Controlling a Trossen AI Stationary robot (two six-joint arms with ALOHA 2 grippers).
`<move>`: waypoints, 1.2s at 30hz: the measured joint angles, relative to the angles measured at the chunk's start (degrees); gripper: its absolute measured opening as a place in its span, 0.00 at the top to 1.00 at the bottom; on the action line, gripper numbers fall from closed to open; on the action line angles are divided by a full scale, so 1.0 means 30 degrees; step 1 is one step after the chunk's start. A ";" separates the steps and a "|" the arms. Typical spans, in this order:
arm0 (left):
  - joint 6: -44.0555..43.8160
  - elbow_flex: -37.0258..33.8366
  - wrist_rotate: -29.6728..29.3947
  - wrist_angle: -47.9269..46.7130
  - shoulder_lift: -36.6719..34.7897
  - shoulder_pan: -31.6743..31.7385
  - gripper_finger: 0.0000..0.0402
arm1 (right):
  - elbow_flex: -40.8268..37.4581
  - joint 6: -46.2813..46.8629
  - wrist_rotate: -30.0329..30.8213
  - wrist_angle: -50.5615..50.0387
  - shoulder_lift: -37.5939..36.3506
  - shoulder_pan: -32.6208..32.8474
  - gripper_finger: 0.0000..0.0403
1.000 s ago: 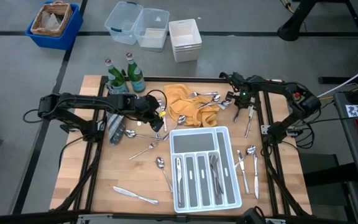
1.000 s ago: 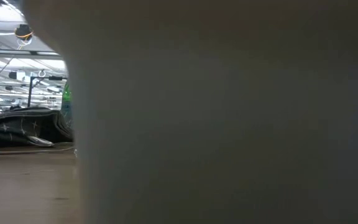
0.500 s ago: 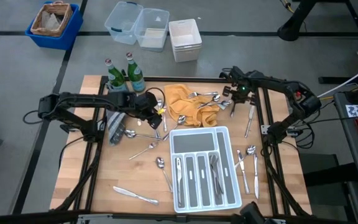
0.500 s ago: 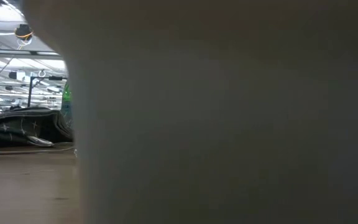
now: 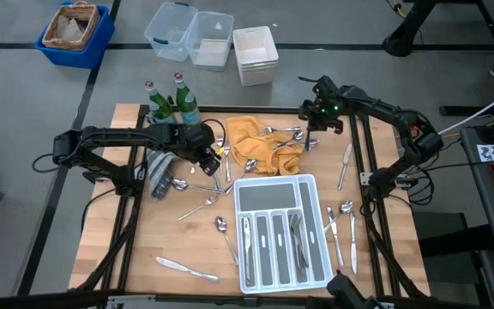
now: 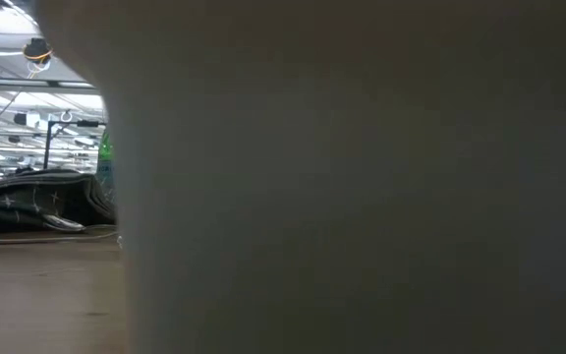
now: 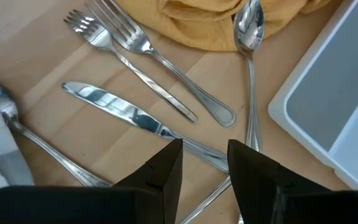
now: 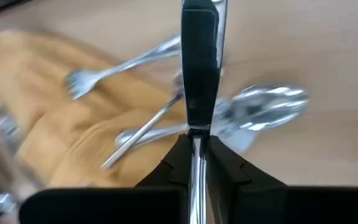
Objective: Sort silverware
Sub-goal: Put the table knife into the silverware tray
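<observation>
Four views: we take them in turn
High view, worktop: we see a wooden worktop (image 5: 135, 249) with a white tray (image 5: 283, 232) in the near middle, a yellow cloth (image 5: 260, 142) behind it and two green bottles (image 5: 174, 101) at the far left
High view, silverware: we count loose pieces all round the tray, a knife (image 5: 187, 269) near the front left, spoons and forks left of the tray, more on the cloth, several to the tray's right; a few already lie in the tray's slots
High view, left end effector (image 5: 219, 161): it hangs low just left of the cloth, over loose pieces
High view, right end effector (image 5: 314, 130): it sits at the cloth's far right edge, carrying a slim metal piece
Low view: we find it almost wholly blocked by a pale blurred surface; only a strip of room shows
Left wrist view: the fingers (image 7: 166, 171) stand apart, nothing between them, above a table knife (image 7: 145, 123); two forks (image 7: 151, 59) and a spoon (image 7: 248, 37) lie beside it
Right wrist view: the fingers (image 8: 227, 168) are clamped on a shiny handle (image 8: 197, 177) that runs up between them; the piece's blade shows above the fingers, so we can tell it is a table knife
</observation>
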 joint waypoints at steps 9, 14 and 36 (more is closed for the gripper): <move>0.0241 0.0000 -0.0007 0.0184 0.0000 0.0390 0.71 | 0.1455 0.0383 -0.1627 0.0044 -0.0007 0.3888 0.92; 0.0241 0.0000 -0.0007 0.0177 0.0000 0.0668 0.71 | 0.2050 0.1792 -0.1100 0.0216 -0.0015 0.7294 0.92; 0.0872 0.0000 0.0000 -0.0883 0.0000 -0.0506 0.71 | 0.2348 1.4620 0.9442 0.7633 0.0790 2.2722 0.92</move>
